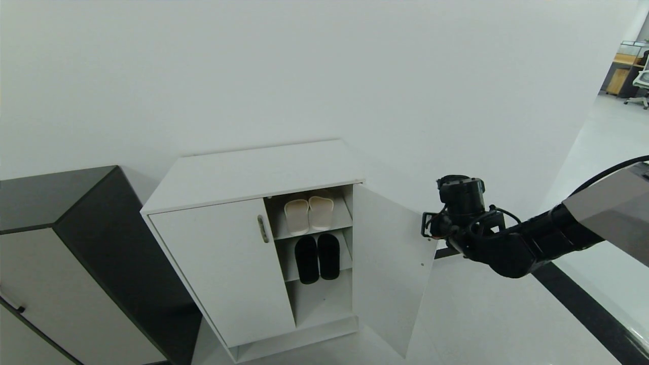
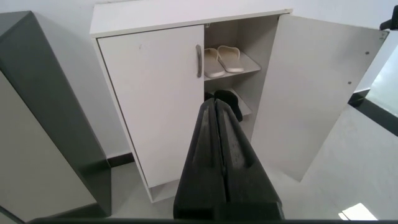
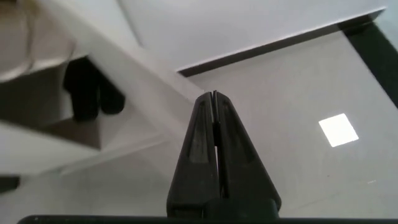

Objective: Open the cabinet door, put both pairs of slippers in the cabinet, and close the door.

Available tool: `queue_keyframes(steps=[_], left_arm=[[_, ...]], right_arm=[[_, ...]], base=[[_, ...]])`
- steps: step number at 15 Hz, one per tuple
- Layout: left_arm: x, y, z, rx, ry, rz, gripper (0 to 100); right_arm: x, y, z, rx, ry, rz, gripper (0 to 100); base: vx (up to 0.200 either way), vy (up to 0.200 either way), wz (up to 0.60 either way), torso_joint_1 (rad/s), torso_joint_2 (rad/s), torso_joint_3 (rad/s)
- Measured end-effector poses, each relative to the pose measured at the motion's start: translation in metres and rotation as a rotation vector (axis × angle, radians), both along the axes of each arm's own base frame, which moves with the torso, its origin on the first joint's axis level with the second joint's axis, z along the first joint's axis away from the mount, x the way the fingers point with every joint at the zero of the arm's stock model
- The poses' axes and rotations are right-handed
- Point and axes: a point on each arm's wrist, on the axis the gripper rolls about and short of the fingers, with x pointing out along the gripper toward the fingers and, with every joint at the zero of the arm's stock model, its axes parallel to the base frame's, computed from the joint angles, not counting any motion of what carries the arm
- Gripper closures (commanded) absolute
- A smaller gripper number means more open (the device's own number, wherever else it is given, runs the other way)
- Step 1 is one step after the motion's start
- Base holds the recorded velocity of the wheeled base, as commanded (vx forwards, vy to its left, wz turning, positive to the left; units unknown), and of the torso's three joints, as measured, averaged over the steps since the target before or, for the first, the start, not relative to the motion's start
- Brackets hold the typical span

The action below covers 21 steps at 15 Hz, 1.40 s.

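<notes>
A dark cabinet [image 1: 101, 253] is set against the white wall [image 1: 324, 66], a black stripe [image 1: 583, 304] is laid across the floor [image 1: 481, 324], and an office chair [image 1: 640, 86] is seen far off.

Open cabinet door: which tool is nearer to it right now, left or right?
Right. The right tool is shut by the open door's outer top edge; the left tool, also shut, sits back in front of the cabinet, facing the shelves.

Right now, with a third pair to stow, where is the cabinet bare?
Bare: the bottom compartment, under the black slippers, and the cabinet top. Above, the cream slippers and the black pair crowd their levels.
</notes>
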Motion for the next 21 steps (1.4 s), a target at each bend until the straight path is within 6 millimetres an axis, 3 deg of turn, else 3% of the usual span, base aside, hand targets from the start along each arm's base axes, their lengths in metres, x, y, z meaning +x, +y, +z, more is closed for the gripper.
queue_keyframes(steps=[5,10,13,18,21], left_arm=[[0.0,0.0,0.0,-0.001,0.0,0.001,100],[0.0,0.0,0.0,-0.002,0.0,0.001,100],[0.0,0.0,0.0,-0.002,0.0,0.0,100],[0.0,0.0,0.0,-0.003,-0.001,0.001,100],[0.0,0.0,0.0,-0.003,0.0,0.003,100]], right_arm=[[-0.047,0.038,0.006,-0.009,0.017,0.142,100],[-0.084,0.054,0.016,-0.029,-0.016,0.253,100],[-0.092,0.055,0.018,-0.038,-0.046,0.281,100],[-0.096,0.057,0.019,-0.038,-0.049,0.292,100],[-0.097,0.058,0.018,-0.038,-0.05,0.295,100]], base=[[0.0,0.0,0.0,0.0,0.0,0.0],[0.0,0.0,0.0,0.0,0.0,0.0],[0.0,0.0,0.0,0.0,0.0,0.0],[0.0,0.0,0.6,0.0,0.0,0.002],[0.0,0.0,0.0,0.0,0.0,0.0]])
